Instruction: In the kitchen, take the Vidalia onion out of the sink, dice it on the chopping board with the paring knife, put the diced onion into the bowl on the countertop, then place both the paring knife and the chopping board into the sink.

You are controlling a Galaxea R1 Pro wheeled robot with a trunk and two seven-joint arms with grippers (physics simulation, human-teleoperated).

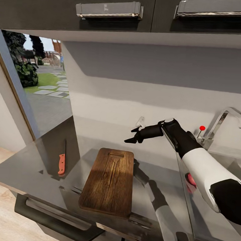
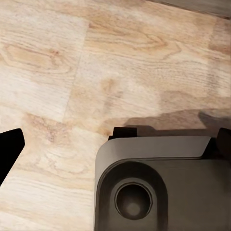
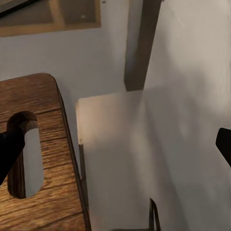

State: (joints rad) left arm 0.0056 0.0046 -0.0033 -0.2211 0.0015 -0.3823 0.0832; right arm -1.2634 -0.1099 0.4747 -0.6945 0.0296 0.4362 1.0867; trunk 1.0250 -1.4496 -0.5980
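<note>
Just beyond the chopping board's (image 1: 109, 182) far edge hangs the right end effector (image 1: 134, 135), open.

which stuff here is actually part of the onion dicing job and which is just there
Part of the job:
- chopping board, bare, lying on the countertop
- paring knife, red handle, left of the board
- sink with its faucet
- right gripper, above the counter behind the board

Just there:
- upper cabinets
- window onto the garden
- wooden floor
</note>
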